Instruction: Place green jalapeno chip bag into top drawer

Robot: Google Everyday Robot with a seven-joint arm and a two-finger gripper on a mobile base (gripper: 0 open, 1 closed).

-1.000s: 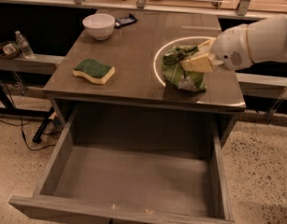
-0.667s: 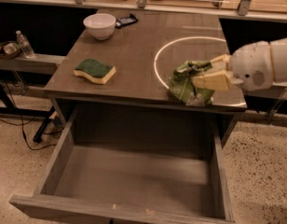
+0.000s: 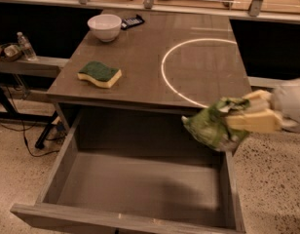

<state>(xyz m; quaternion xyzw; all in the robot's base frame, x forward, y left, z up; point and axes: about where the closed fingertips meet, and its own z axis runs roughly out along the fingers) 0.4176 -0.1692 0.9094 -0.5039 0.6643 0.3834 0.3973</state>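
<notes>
The crinkled shiny green chip bag [image 3: 213,126] hangs in the air over the right side wall of the wide, shallow grey wooden drawer [image 3: 140,189], just in front of the worktop's front right corner. The drawer stands pulled out. The bag's long axis lies roughly level, with its free end pointing left and slightly down toward the drawer's inside. The gripper [image 3: 240,112] reaches in from the right, its pale yellow fingers [image 3: 254,122] clamped on the bag's right end.

On the brown-grey worktop [image 3: 140,67] sit a green-and-yellow sponge [image 3: 99,74], a white bowl [image 3: 104,27] and a small dark flat device [image 3: 132,21] beside the bowl. A bright ring [image 3: 165,57] is marked toward the right. The floor [image 3: 271,179] is speckled.
</notes>
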